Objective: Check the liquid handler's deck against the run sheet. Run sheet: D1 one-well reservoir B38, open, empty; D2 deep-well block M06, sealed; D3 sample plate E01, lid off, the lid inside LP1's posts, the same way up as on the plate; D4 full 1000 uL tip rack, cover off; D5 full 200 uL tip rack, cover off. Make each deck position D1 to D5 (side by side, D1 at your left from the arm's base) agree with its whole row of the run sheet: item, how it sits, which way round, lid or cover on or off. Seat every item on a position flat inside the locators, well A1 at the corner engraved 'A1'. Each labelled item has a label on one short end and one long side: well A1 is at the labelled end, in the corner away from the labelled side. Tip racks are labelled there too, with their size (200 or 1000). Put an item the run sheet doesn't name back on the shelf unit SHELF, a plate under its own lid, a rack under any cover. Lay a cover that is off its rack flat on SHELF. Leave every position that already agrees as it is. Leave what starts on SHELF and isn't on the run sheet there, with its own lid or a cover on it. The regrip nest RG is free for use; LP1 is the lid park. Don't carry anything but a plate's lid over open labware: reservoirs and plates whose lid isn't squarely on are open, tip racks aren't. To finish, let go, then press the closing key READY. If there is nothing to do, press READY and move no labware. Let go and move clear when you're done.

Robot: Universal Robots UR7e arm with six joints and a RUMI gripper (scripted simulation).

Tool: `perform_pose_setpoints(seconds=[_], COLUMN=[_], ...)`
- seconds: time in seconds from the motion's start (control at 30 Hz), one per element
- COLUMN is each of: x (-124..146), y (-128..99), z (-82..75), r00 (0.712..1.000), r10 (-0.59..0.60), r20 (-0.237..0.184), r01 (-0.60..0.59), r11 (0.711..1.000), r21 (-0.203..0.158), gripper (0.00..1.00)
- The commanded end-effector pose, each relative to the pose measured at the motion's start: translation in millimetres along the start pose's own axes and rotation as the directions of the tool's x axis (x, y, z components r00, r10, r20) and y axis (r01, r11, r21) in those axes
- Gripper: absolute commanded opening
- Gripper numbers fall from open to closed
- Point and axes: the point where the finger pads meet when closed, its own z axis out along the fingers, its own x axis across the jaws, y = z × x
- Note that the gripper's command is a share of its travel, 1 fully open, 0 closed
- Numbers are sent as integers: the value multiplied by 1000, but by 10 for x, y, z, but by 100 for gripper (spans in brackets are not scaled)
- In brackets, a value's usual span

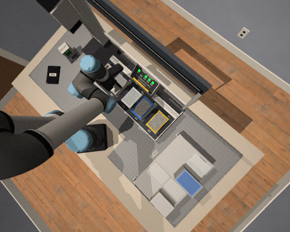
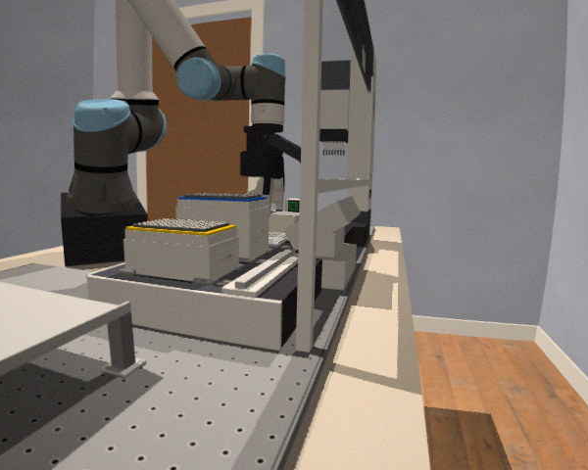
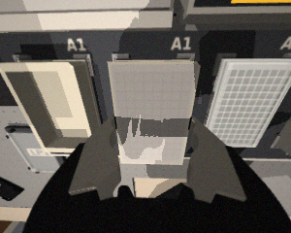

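Grey sealed deep-well block (image 3: 152,109) clamped in the pincer (image 3: 155,160), open reservoir (image 3: 48,104) to its left, sample plate (image 3: 249,104) to its right.

Blue-rimmed tip rack (image 1: 142,107), yellow-rimmed tip rack (image 1: 157,121) (both dotted black), white gridded plate (image 1: 131,97).

The top view hangs high overhead, far off and turned askew, taking in the whole tabletop (image 1: 65,99), the wooden floor and the arm reaching over the deck. The exterior view sits low, near the tabletop's surface beside the shelf unit (image 2: 56,308), looking along the deck row lengthwise with the yellow-rimmed tip rack (image 2: 180,248) closest and the blue-rimmed tip rack (image 2: 223,217) behind it. The wrist view rides on the pincer (image 3: 155,160) and faces straight down, very close. The top and exterior views share both racks (image 1: 157,122) (image 1: 142,108); the top and wrist views share the white gridded plate (image 3: 249,102) (image 1: 131,97).
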Motion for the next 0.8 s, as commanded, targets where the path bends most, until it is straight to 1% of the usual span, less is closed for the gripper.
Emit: perform_pose_setpoints(seconds=[0.0,0.77], x=[-1,-1], y=[-4,-2], z=[13,52], r00=[1000,1000], r10=[0,0], r20=[0,0], r01=[0,0], r11=[1000,1000], r21=[1,1], gripper=[0,0])
